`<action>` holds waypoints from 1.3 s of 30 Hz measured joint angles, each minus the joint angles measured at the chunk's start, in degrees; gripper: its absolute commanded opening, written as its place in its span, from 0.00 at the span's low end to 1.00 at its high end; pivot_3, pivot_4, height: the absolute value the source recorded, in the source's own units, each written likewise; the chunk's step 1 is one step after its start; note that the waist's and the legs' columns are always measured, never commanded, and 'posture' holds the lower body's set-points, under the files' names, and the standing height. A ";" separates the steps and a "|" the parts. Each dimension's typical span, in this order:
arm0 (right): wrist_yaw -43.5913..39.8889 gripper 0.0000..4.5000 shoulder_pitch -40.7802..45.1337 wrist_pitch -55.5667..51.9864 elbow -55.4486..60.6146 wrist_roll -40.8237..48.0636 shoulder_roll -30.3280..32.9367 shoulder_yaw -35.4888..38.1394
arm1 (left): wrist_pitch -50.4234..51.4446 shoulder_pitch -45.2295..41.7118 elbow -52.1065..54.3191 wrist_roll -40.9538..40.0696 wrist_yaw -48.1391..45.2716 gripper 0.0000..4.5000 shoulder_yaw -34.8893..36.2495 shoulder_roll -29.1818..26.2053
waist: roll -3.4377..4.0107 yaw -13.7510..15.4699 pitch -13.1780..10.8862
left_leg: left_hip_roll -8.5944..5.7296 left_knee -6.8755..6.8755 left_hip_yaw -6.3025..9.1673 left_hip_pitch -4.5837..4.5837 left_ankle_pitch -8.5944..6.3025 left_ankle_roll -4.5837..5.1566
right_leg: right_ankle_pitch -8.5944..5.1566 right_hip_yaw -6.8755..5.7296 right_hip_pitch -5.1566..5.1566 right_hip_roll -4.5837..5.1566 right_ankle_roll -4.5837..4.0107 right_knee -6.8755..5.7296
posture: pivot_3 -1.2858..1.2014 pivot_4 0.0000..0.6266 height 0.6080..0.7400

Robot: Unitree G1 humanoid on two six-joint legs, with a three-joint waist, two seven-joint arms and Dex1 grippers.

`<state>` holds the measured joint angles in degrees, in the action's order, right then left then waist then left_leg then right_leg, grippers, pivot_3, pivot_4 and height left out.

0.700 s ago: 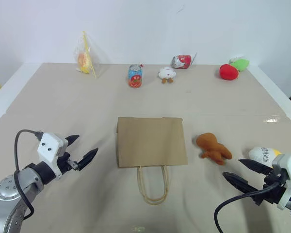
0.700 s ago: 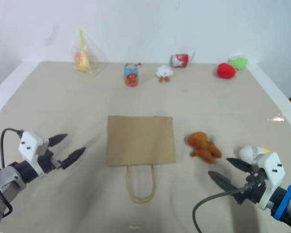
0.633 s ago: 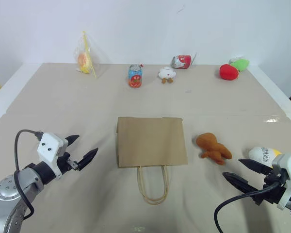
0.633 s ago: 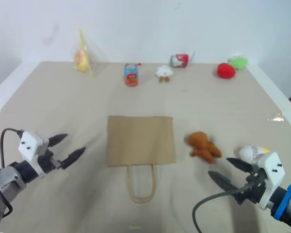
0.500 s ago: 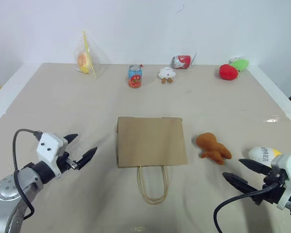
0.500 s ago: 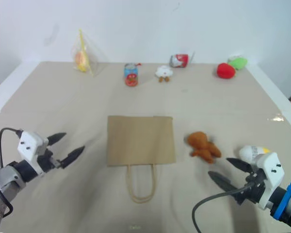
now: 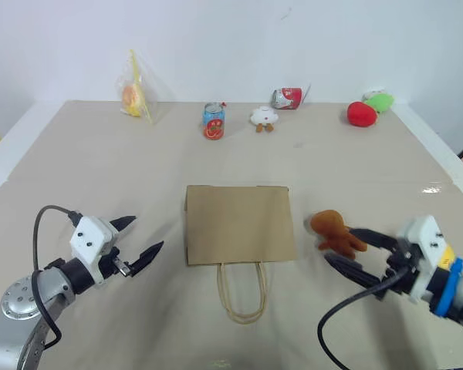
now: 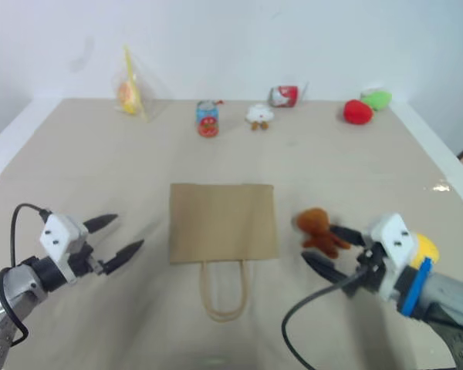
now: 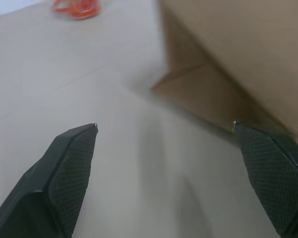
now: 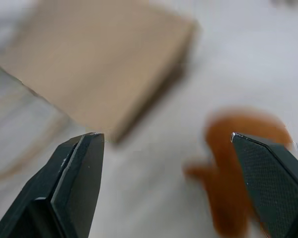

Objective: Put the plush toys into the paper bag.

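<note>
The brown paper bag lies flat in the middle of the table, its loop handles pointing toward me. Just right of it lies the orange-brown plush toy. My right gripper is open right at this toy, its far finger crossing the toy's limbs. In the right wrist view the toy lies ahead, close to one finger. A yellow edge of the egg-shaped plush peeks from behind my right hand. My left gripper is open and empty, left of the bag, whose corner lies just ahead of it.
Along the far edge stand a clear packet with something orange, a drink can, a small white cloud toy, a tipped can, and the red and green plush. The table's white rim runs along both sides.
My right gripper has swung left to the orange-brown toy and now covers most of the egg-shaped one. My left gripper has shifted a little right, toward the bag.
</note>
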<state>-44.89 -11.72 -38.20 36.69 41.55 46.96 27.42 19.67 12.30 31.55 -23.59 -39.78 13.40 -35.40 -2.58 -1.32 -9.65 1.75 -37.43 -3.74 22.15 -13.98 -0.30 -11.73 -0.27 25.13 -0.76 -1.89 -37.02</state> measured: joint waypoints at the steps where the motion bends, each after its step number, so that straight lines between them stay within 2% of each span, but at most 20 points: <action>1: -0.53 0.98 8.80 -1.45 -0.94 2.52 0.46 -4.64 | -1.50 -1.03 -0.23 0.68 -1.99 1.00 -1.76 -0.68 | -0.06 0.01 -0.03 | -0.01 -0.02 0.07 -0.02 0.04 0.05 | 0.01 0.00 -0.04 -0.06 0.01 -0.01 | 0.52 0.24 1.00; 5: -5.31 0.98 23.49 -4.38 -4.69 6.45 1.20 -14.46 | -5.32 -4.37 -1.51 2.45 -6.94 1.00 -5.87 -3.29 | -0.08 0.32 -0.07 | -0.01 0.00 0.16 0.08 0.07 0.10 | 0.01 -0.01 -0.02 -0.10 0.00 -0.02 | 0.52 0.24 1.00; 7: -7.83 0.98 25.62 -4.44 -5.92 6.40 1.75 -17.15 | -6.41 -5.53 -2.07 2.80 -8.54 1.00 -6.98 -3.94 | -0.08 0.56 -0.06 | -0.03 0.04 0.19 0.18 0.05 0.08 | 0.09 -0.03 0.01 -0.08 0.15 -0.02 | 0.52 0.24 1.00; 10: -14.23 0.98 30.73 -4.38 -8.26 6.45 2.78 -22.26 | -11.31 -11.74 -3.67 4.48 -14.55 1.00 -11.78 -6.17 | -0.08 0.58 -0.06 | -0.07 -0.01 0.15 0.37 -0.07 0.16 | 0.08 0.02 0.13 -0.03 0.19 -0.01 | 0.52 0.24 1.00; 13: -16.88 0.98 32.00 -4.40 -8.52 6.68 3.18 -22.93 | -15.55 -16.76 -5.30 5.34 -19.70 1.00 -16.51 -6.33 | -0.07 0.57 -0.05 | -0.12 -0.06 0.08 0.40 -0.20 0.24 | 0.02 0.11 0.13 0.03 0.30 -0.01 | 0.52 0.24 1.00; 20: -15.02 0.98 27.91 -4.52 -6.03 7.62 3.19 -21.87 | -22.59 -23.81 -12.16 7.50 -27.44 1.00 -25.25 -4.08 | -0.06 0.52 -0.04 | -0.12 -0.15 0.07 0.33 -0.22 0.26 | 0.04 0.12 0.08 0.02 0.39 -0.06 | 0.52 0.24 1.00; 24: -12.21 0.98 24.61 -4.64 -3.85 7.82 3.18 -20.13 | -32.21 -28.00 -18.90 12.00 -30.71 1.00 -29.89 -1.33 | -0.05 0.43 -0.04 | -0.11 -0.18 0.05 0.28 -0.18 0.31 | 0.10 0.15 0.07 0.00 0.45 -0.13 | 0.52 0.24 1.00; 30: -9.61 0.98 22.80 -5.85 -1.65 9.78 3.55 -17.67 | -45.35 -29.30 -24.63 17.15 -31.88 1.00 -33.64 -0.27 | -0.03 0.35 -0.03 | -0.09 -0.19 0.03 0.25 -0.17 0.32 | 0.13 0.19 0.04 -0.01 0.48 -0.14 | 0.52 0.24 1.00; 39: -7.18 0.98 21.63 -6.76 -0.14 11.29 3.70 -16.19 | -48.47 -30.91 -26.58 18.58 -30.66 1.00 -35.01 1.13 | -0.03 0.33 -0.03 | -0.10 -0.25 0.00 0.25 -0.17 0.32 | 0.18 0.23 0.03 -0.01 0.56 -0.15 | 0.52 0.24 1.00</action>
<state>-52.08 9.91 -44.96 36.54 52.83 50.66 11.23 -28.80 -18.60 4.98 -5.01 -70.44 -21.61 -34.27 -2.61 -0.99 -9.68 1.65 -37.68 -3.74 22.40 -14.15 0.02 -11.56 -0.05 25.16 -0.77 -1.32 -37.17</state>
